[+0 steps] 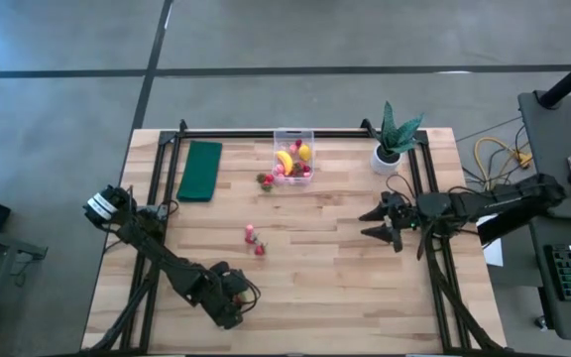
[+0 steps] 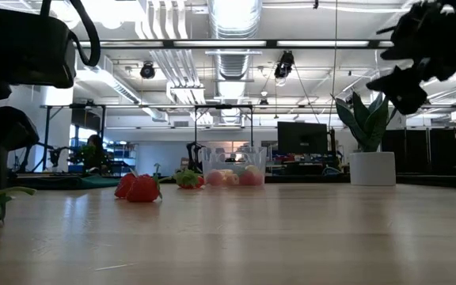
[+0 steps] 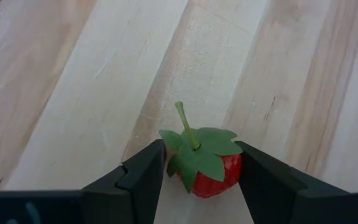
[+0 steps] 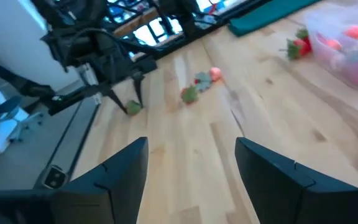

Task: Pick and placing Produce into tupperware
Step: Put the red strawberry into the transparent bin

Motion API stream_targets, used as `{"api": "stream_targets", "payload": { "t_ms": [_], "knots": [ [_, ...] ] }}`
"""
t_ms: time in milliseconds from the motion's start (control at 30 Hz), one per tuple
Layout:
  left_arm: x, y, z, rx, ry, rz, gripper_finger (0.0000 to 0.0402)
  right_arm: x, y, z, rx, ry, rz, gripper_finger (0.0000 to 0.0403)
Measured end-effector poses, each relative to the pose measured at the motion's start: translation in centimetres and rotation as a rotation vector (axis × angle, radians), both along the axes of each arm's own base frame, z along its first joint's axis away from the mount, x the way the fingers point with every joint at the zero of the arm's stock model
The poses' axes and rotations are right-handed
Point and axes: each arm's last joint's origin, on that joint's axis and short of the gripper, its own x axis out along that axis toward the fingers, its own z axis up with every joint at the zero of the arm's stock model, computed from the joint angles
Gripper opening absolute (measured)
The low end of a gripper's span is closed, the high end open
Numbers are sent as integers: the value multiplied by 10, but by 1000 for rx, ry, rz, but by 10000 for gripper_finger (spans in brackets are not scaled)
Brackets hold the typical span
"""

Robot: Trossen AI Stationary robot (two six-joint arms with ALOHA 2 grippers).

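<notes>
left gripper (image 3: 197,180) clamped on strawberry (image 3: 207,165), lower left of worktop (image 1: 345,278), for carrying to tupperware (image 1: 293,157); right gripper (image 1: 380,224) released, moving mid-right.

Red strawberry (image 3: 210,168), green leafy cap.

Five strawberries (image 1: 254,239) outside one tupperware (image 1: 292,157); one banana (image 1: 285,161); one lemon (image 1: 304,152).

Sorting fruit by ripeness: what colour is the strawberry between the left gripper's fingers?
Red, with a green leafy cap and stem; the strawberry shows best in the left wrist view.
</notes>
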Motion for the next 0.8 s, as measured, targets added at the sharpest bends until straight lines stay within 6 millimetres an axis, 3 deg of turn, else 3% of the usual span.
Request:
{"api": "stream_targets", "payload": {
  "t_ms": [333,800],
  "knots": [
    [7,2,5,-21,15,9,180,-10,-2,-28,37,23,-11,233],
    [9,4,7,-24,23,16,179,-27,-5,-26,12,-110,1,233]
  ]
}}
